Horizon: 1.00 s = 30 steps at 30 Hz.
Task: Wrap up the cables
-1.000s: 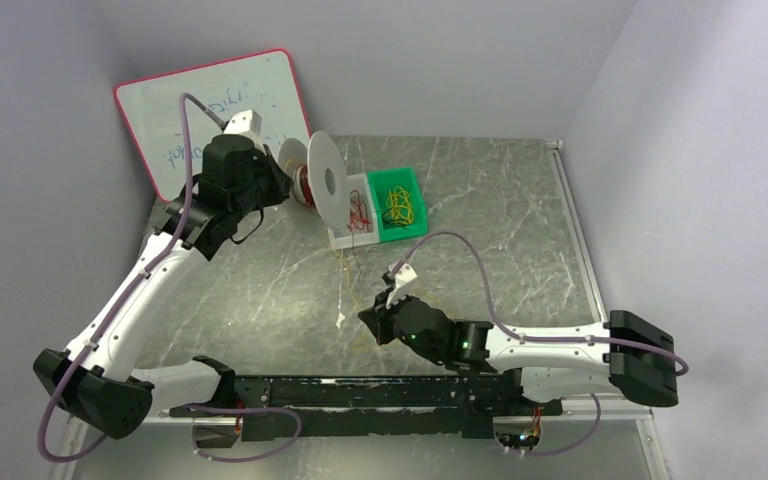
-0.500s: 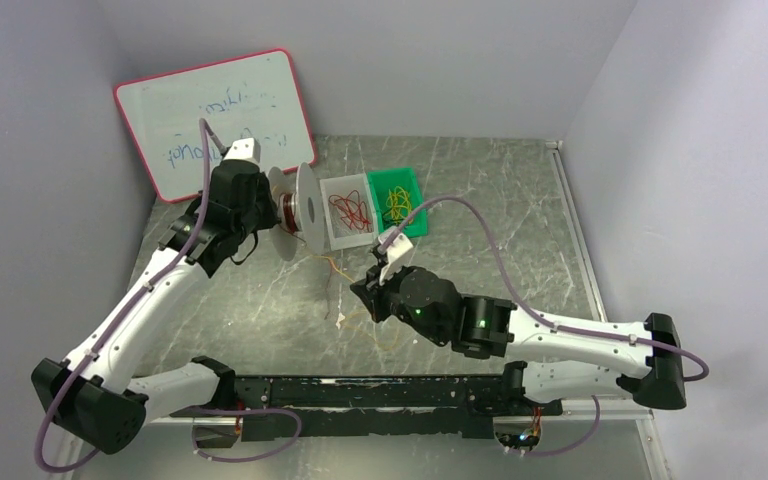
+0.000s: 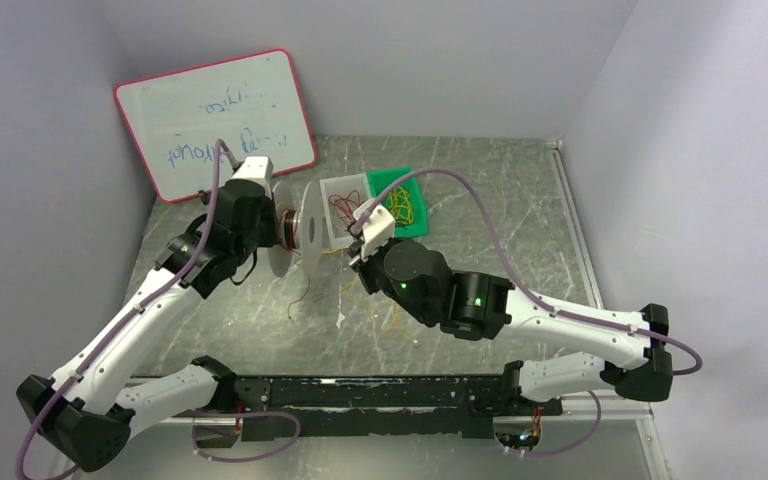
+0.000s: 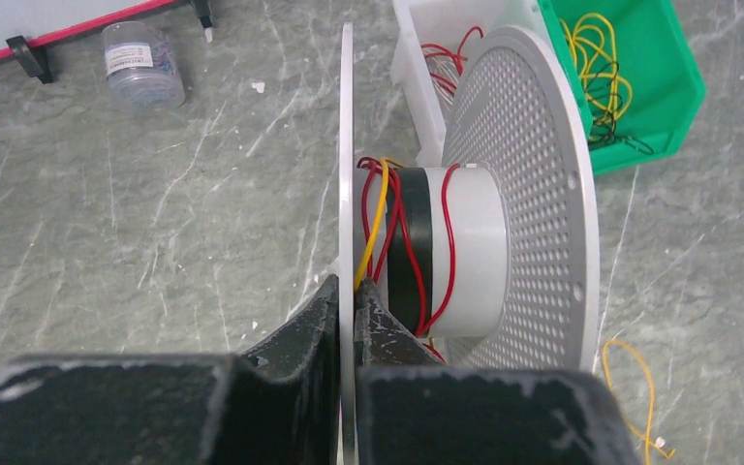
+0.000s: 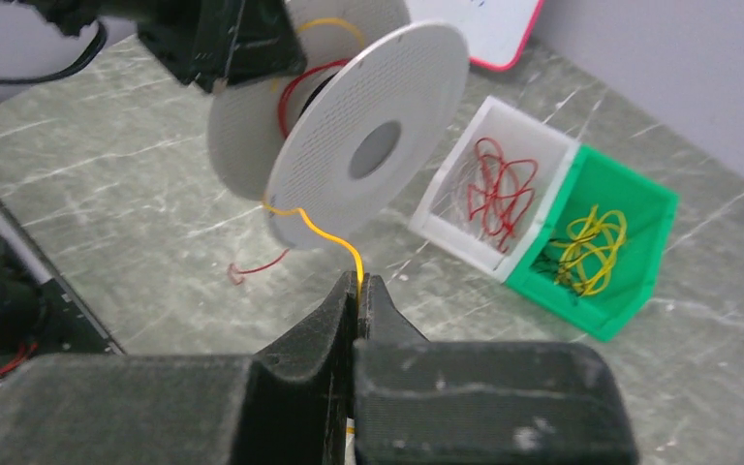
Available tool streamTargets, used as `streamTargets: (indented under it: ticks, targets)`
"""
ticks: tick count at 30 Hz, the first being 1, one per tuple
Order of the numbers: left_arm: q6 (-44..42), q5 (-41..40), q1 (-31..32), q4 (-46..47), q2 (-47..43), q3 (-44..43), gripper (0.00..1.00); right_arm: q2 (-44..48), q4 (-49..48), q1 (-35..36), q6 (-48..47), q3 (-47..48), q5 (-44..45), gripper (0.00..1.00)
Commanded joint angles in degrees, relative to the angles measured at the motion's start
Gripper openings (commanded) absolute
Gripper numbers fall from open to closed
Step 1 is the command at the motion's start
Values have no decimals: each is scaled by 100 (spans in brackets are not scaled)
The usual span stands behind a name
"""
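Observation:
My left gripper point(image 4: 347, 302) is shut on the thin flange of a white round spool point(image 4: 518, 194), held above the table; it also shows in the top view point(image 3: 312, 222) and the right wrist view point(image 5: 368, 126). Red and yellow cables point(image 4: 387, 228) are wound on its hub. My right gripper point(image 5: 359, 289) is shut on a yellow-orange cable point(image 5: 322, 232) that runs up to the spool's rim. From above, the right gripper point(image 3: 357, 257) sits just right of the spool. A loose red cable end point(image 5: 252, 266) hangs below the spool.
A white bin with red cables point(image 3: 345, 205) and a green bin with yellow cables point(image 3: 400, 200) stand to the right of the spool. A whiteboard point(image 3: 215, 115) leans at the back left, with a small clear jar point(image 4: 140, 66) near it. A loose yellow cable point(image 4: 630, 387) lies on the table.
The left arm has brought the spool forward, away from the whiteboard. The right arm has moved up and left toward the spool, keeping the yellow-orange cable.

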<state>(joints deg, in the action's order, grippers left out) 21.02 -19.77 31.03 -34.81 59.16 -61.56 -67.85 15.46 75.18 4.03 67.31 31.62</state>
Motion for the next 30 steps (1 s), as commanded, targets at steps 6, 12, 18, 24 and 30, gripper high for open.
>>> streamTargets:
  ticks: [6, 12, 18, 24, 30]
  targets:
    - [-415, -540, 524, -17, -493, 223, 7, -462, 97, -494, -1168, 959, 164, 0]
    - [-667, -226, 695, -75, -721, 245, 7, -664, -97, -1036, -1401, 1130, -116, 0]
    - [-1069, 567, 763, -159, -937, 149, 7, -705, -400, -1710, -1430, 940, -384, 0]
    - [-1444, 1049, 838, -405, -1018, 100, 7, -717, -749, -2197, -1314, 527, -594, 0]
    - [-1481, 1529, 836, -497, -1129, -99, 7, -519, -1026, -2712, -923, -107, -778, 0]
